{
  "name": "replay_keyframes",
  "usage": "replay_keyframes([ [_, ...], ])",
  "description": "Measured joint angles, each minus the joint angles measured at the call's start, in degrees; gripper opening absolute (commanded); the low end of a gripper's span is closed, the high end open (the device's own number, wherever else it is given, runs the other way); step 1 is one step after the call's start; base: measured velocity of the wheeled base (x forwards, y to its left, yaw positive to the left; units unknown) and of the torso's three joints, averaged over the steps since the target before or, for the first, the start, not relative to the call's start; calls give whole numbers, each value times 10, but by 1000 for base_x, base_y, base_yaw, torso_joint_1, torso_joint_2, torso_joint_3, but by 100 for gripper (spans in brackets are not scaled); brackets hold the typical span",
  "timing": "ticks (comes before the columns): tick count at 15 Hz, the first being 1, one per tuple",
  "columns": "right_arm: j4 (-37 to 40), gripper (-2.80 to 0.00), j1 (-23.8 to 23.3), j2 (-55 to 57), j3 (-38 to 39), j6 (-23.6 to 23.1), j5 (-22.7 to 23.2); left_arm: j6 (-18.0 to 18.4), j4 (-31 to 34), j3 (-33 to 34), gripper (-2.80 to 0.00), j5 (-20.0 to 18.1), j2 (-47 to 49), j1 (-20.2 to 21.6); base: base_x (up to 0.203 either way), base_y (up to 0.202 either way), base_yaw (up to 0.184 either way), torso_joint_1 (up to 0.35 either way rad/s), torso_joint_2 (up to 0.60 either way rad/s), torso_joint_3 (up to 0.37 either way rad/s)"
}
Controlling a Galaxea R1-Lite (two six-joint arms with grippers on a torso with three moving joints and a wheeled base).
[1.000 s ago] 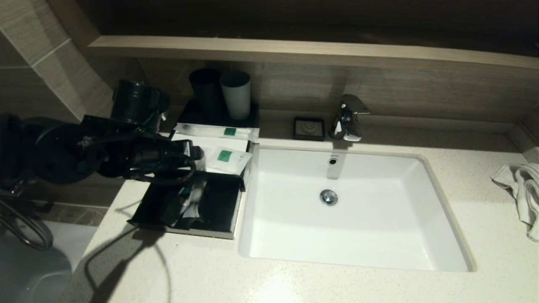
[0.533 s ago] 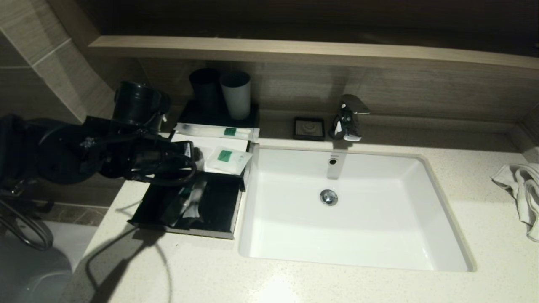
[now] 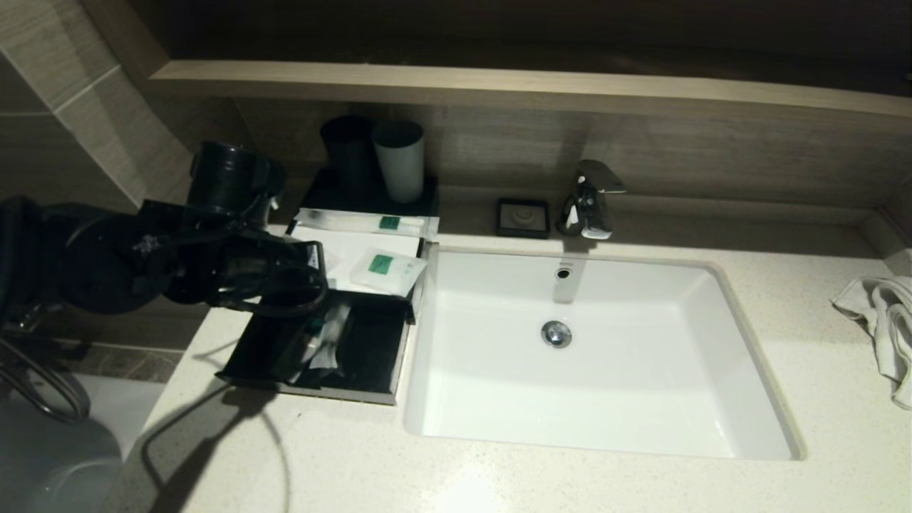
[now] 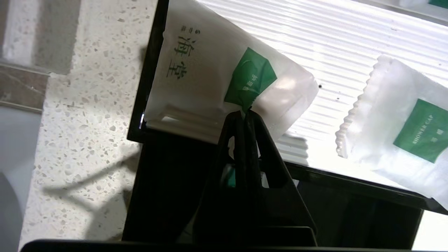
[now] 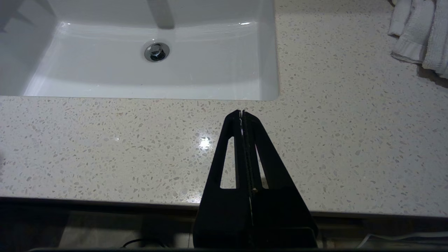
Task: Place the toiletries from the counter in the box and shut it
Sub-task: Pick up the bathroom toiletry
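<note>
The black box has a white top panel (image 3: 356, 244) and an open front drawer (image 3: 370, 342). A long slim packet (image 3: 330, 342) lies in the drawer. Another long packet (image 3: 367, 222) lies along the panel's back edge. A small pouch (image 3: 388, 269) rests on the panel; it also shows in the left wrist view (image 4: 402, 129). My left gripper (image 3: 318, 258) is shut on a second small pouch (image 4: 217, 77), pinching it at its green label above the panel's left front corner and the drawer (image 4: 168, 182). My right gripper (image 5: 242, 112) is shut and empty over the counter's (image 5: 350, 140) front edge.
Black and grey tumblers (image 3: 349, 153) (image 3: 399, 160) stand on a dark tray behind the box. The white sink basin (image 3: 641, 399) is right of the box, with a faucet (image 3: 590, 199) and a small black square dish (image 3: 523, 216) behind it. A towel (image 3: 883, 320) lies far right.
My left gripper has closed, almost on the spot, with the pinched pouch in it. The right arm has not moved.
</note>
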Motion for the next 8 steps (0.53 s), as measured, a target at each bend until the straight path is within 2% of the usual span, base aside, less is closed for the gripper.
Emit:
replay_keyframes([
  [8,0,-280,0,0,0,0,0,1,1,-3,-280,-2,-36,7,0,0,0,0,0,0],
])
